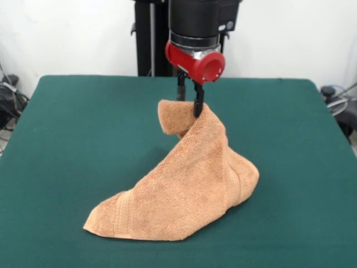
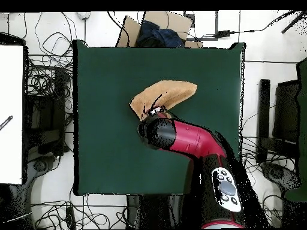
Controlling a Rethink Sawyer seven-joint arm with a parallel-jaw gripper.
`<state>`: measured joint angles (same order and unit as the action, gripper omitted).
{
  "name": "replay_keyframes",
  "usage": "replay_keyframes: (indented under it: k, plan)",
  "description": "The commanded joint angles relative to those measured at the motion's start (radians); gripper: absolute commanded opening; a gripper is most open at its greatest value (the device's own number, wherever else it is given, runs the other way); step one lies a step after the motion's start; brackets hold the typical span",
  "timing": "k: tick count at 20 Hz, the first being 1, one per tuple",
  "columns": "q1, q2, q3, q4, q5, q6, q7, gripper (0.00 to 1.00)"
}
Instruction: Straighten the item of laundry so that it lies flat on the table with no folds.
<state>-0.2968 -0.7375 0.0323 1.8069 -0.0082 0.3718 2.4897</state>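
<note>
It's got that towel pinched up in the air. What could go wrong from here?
The gripper holds the orange-tan terry towel only near one raised corner, so the cloth might slip from the jaws. The rest drapes in a folded heap on the green felt table; letting go here would probably leave folds, not a flat towel.

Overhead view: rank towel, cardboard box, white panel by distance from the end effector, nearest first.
1. Towel: held at the end effector, mid-table.
2. Cardboard box: past the table's top edge.
3. White panel: far left edge of picture.
</note>
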Motion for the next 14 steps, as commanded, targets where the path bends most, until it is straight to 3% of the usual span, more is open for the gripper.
replay_keyframes:
  k: [1,9,14]
  plan:
    - [0.002,0.006,0.094,0.064,-0.073,0.010,-0.059,1.00]
    - [-0.044,-0.022,0.112,0.135,-0.106,-0.041,-0.068,1.00]
    - [-0.087,-0.044,0.118,0.205,-0.171,-0.110,-0.068,1.00]
